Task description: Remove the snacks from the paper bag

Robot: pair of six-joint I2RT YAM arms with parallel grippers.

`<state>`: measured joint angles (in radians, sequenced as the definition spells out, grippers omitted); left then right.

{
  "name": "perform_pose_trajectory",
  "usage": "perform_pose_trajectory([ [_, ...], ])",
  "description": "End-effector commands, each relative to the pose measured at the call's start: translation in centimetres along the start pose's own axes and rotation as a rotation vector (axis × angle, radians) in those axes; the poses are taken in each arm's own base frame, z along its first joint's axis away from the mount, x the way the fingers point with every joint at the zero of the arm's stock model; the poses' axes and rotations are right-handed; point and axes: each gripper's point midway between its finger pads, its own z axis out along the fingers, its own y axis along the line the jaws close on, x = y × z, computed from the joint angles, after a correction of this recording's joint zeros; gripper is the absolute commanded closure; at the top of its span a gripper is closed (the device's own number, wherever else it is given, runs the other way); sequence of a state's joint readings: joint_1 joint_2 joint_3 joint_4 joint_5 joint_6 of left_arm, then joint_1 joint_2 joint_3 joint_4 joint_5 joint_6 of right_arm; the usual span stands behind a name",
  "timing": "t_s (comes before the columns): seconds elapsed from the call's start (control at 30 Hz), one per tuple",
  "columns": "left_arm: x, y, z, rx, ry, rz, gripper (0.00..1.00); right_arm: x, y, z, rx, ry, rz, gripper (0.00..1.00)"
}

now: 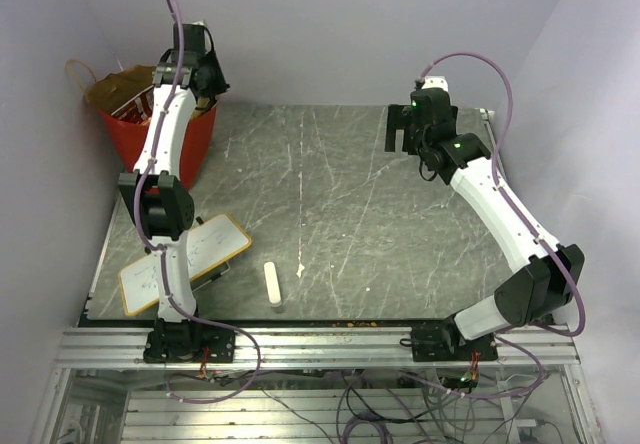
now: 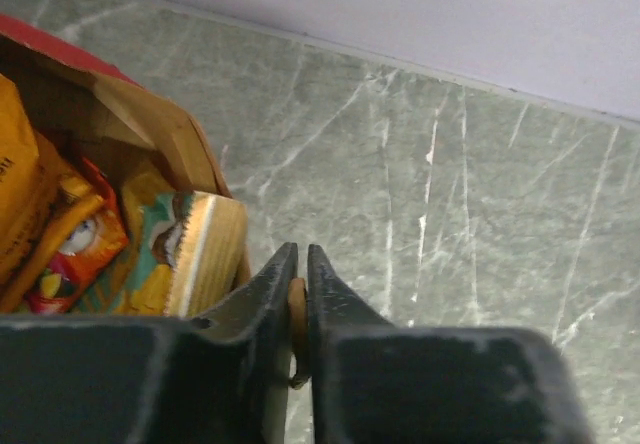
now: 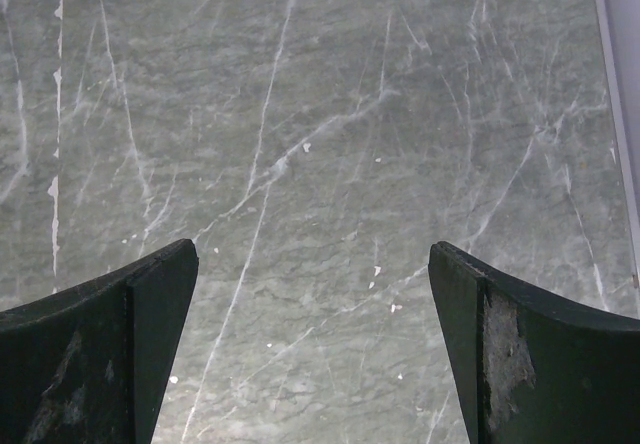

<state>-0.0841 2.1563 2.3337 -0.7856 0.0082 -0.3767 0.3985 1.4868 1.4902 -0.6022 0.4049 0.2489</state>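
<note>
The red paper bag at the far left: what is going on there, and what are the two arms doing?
The left gripper is at the rim of the paper bag, closed on a tan strand that looks like the bag's handle. The snacks lie inside the bag; none is out on the table. The right gripper hangs open over the table, holding nothing.

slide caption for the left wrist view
Left fingers pinch a tan handle of the paper bag, snack packets visible inside.
</note>
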Motion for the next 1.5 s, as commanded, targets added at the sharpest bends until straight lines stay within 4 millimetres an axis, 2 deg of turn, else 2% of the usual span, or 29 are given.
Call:
perform_pose_trajectory([
  [0.0,-4.8,-1.0,-3.3,0.07,-0.117,-0.036,0.92,-0.8,-0.3,0.4,0.018,-0.018,0.001,0.0],
  [0.1,-9.1,-2.8,-7.2,0.219,-0.248,-0.138,0.93,-1.0,0.0,0.4,0.007,-0.018,0.005,0.0],
  [0.2,-13.8,-3.9,-11.8,0.359,-0.414,-0.215,0.93,-0.9,0.4,0.6,-0.006,-0.008,0.009,0.0],
  [0.27,-13.7,-5.4,-12.4,0.44,-0.419,-0.242,0.93,-0.6,0.6,0.9,-0.016,-0.001,0.01,0.0],
  [0.33,-12.0,-7.2,-11.2,0.518,-0.352,-0.283,0.93,-0.4,1.0,1.2,-0.029,0.009,0.016,0.0],
  [0.43,-7.7,-11.6,-8.6,0.59,-0.204,-0.301,0.93,-0.1,1.9,1.7,-0.058,0.031,0.019,0.0],
  [0.47,-6.3,-13.7,-8.2,0.612,-0.165,-0.293,0.93,0.0,2.1,1.9,-0.066,0.039,0.018,0.0],
  [0.57,-4.8,-19.8,-9.6,0.729,-0.139,-0.254,0.93,-0.1,2.5,1.9,-0.085,0.045,0.019,0.0],
  [0.63,-4.0,-22.7,-10.6,0.77,-0.133,-0.236,0.93,0.0,2.7,1.9,-0.097,0.049,0.021,0.0],
  [0.7,-2.0,-24.6,-10.3,0.786,-0.098,-0.24,0.93,0.3,3.3,1.9,-0.126,0.06,0.028,0.0],
  [0.77,1.2,-26.6,-9.8,0.819,-0.02,-0.259,0.93,0.3,4.3,1.8,-0.178,0.072,0.039,0.0],
  [0.83,3.6,-28.6,-10.3,0.844,0.03,-0.241,0.93,-0.3,5.2,1.6,-0.219,0.085,0.071,0.0],
  [1.03,6.0,-33.9,-13.7,0.917,0.047,-0.164,0.93,-2.3,7.2,0.8,-0.419,0.105,0.273,0.0],
  [1.13,8.1,-34.8,-13.4,0.901,0.092,-0.135,0.91,-2.8,7.5,-0.1,-0.547,0.107,0.374,0.03],
  [1.17,8.6,-34.7,-13.2,0.895,0.115,-0.132,0.87,-2.6,7.5,-0.2,-0.58,0.112,0.394,0.04],
  [1.2,8.6,-34.4,-13.4,0.891,0.116,-0.12,0.79,-2.4,7.7,-0.3,-0.617,0.123,0.409,0.05],
  [1.27,8.0,-33.8,-14.4,0.88,0.09,-0.076,0.59,-2.1,8.7,-0.8,-0.712,0.135,0.411,0.12],
  [1.33,6.8,-32.8,-15.6,0.853,0.043,-0.028,0.39,-2.4,9.7,-1.3,-0.792,0.123,0.394,0.14],
  [1.47,3.8,-29.1,-17.5,0.774,-0.03,0.024,0.2,-2.4,10.2,-0.8,-0.811,0.136,0.407,0.14],
])
